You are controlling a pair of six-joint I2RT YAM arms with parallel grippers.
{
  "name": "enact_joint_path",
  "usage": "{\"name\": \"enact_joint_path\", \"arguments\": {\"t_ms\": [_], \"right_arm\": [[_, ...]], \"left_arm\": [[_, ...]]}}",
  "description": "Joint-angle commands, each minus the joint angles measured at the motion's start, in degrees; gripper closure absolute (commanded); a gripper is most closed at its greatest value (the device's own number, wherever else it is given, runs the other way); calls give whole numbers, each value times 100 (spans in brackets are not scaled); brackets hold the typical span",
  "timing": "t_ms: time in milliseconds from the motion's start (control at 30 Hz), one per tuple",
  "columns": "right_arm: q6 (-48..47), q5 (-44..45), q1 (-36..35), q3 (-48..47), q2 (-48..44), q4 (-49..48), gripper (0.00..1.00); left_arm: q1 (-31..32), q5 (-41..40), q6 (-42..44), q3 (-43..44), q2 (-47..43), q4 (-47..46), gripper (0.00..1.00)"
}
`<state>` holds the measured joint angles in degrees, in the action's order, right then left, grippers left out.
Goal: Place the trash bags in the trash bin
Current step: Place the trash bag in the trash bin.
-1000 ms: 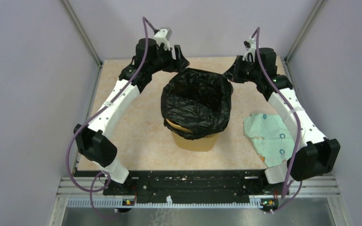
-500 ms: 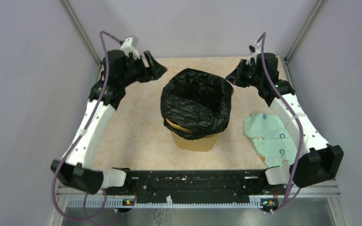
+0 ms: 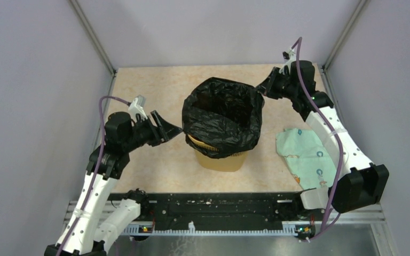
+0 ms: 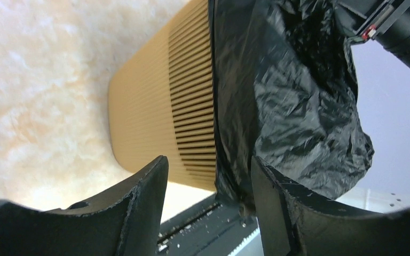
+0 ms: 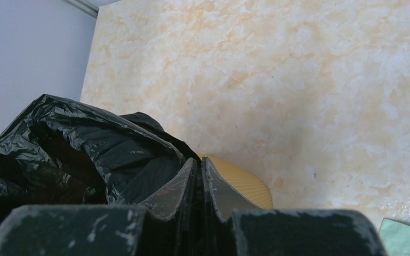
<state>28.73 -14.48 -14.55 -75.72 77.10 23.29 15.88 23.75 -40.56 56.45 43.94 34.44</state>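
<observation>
The black trash bag (image 3: 221,114) sits open inside the yellow trash bin (image 3: 221,159), its edge folded over the rim. My left gripper (image 3: 176,129) is open and empty just left of the bin, level with the slotted band. In the left wrist view the bin (image 4: 155,101) and the bag (image 4: 293,106) lie just beyond my open left gripper (image 4: 208,170). My right gripper (image 3: 260,88) is shut on the bag's far right edge. In the right wrist view the right gripper (image 5: 198,162) pinches the bag (image 5: 85,144) above the bin (image 5: 243,181).
A pale green patterned cloth (image 3: 304,154) lies on the table right of the bin, under the right arm; its corner shows in the right wrist view (image 5: 405,237). Grey walls enclose the beige table (image 3: 149,160). The black base rail (image 3: 219,205) runs along the near edge.
My left arm has swung from the bag's far left edge outward and back toward the near side, ending beside the bin's left wall. The right gripper has barely moved.
</observation>
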Motion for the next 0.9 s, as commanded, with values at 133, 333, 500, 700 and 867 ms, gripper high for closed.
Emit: {"name": "enact_joint_path", "arguments": {"t_ms": [133, 333, 500, 700, 867], "right_arm": [[11, 71, 43, -51, -141, -184, 92], [26, 76, 47, -30, -121, -211, 92], [28, 103, 42, -22, -132, -193, 93], [39, 96, 43, 1, -147, -201, 93], [48, 102, 43, 12, -143, -193, 93]], "left_arm": [[-1, 675, -443, -545, -682, 210, 37], [98, 1161, -449, -626, -589, 109, 37], [373, 1161, -549, -716, -545, -209, 38], [738, 917, -788, -917, -457, -693, 38], [1092, 424, -984, -1108, -246, -1251, 40]]}}
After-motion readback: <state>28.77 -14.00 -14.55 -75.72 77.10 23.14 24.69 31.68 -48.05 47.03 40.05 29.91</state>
